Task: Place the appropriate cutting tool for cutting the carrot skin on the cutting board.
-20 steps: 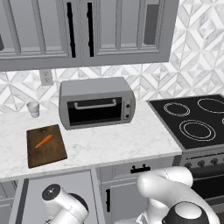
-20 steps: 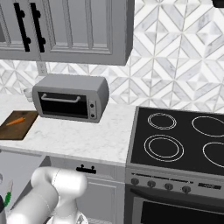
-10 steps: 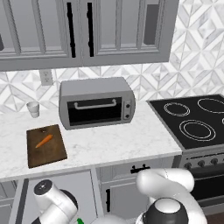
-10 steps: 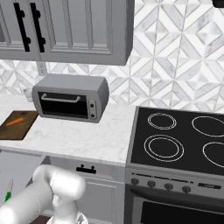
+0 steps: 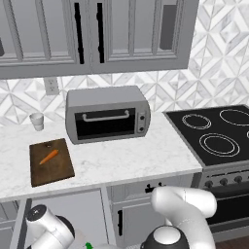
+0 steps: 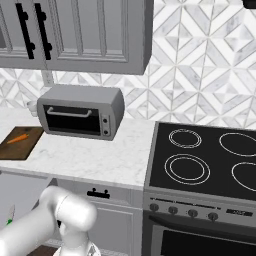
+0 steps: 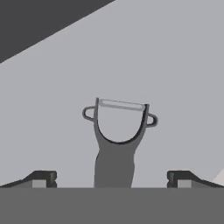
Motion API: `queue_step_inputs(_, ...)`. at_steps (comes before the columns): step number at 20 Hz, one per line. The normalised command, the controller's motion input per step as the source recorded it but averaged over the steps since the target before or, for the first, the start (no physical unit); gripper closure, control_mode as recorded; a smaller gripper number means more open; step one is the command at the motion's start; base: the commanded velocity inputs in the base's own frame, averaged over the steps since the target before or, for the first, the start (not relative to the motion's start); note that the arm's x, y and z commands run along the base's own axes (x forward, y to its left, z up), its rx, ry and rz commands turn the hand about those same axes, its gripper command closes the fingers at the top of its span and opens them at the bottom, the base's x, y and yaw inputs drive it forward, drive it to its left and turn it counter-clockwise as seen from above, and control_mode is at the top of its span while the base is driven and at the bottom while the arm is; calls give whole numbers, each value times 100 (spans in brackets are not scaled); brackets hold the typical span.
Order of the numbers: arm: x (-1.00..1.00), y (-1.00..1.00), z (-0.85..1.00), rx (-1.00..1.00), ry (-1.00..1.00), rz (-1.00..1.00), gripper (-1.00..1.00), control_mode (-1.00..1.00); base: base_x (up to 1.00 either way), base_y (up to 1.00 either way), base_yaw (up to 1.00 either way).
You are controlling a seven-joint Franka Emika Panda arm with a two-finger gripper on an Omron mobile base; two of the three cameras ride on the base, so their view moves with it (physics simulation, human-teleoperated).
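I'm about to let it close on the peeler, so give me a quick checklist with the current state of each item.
1. Fingers open: ok, the gripper stands wide, one finger on each side.
2. Peeler centred between the fingers: ok, its handle runs up the middle.
3. Nothing held yet: ok, both fingers are apart from the handle.
4. Right tool: ok, a forked head with a blade bar, no knife.
5. Board has room: ok, the carrot takes a small part of it.
6. Fingers low enough to grip the handle: cannot tell.
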Motion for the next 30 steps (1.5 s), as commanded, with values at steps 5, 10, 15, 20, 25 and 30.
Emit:
queue_step_inputs(5,1,0,-23,0,3,6,-100,-100,0,0,0)
queue_step_inputs(10,-6,0,-23,0,2,1,-100,-100,0,0,0)
queue_step_inputs(15,-3,0,-20,0,1,0,-100,-100,0,0,0)
queue_step_inputs(20,0,0,-13,0,3,-2,-100,-100,0,0,0)
queue_step_inputs(25,0,-1,-8,-1,7,-7,-100,-100,0,0,0)
queue_step_inputs(30,0,0,-25,-1,5,-4,-100,-100,0,0,0)
